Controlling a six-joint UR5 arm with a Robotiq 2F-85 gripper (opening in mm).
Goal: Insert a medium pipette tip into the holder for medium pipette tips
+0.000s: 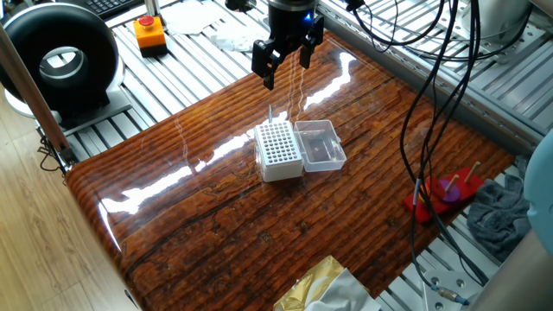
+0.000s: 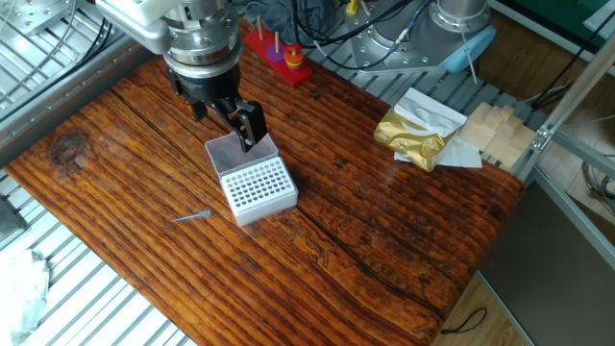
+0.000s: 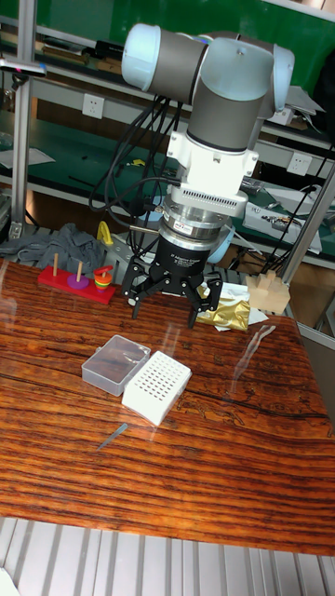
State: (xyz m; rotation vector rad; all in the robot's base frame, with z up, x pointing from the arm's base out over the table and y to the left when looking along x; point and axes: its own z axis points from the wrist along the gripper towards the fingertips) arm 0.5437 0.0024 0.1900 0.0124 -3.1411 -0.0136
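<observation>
Jaws hang wide and empty over the holder while the tip lies flat on the tabletop near its side, so a pinch at something that thin could easily skid it away or miss.

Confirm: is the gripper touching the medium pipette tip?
Apart. The tall fixed view shows the gripper open and empty, the medium pipette tip lying on the table past the holder.

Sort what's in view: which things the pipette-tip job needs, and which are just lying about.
For the job:
pipette tip, lying flat
white box with the grid of holes
gripper, jaws open and empty

Lying about:
red stand
gold bag
wooden blocks
grey cloth
</observation>
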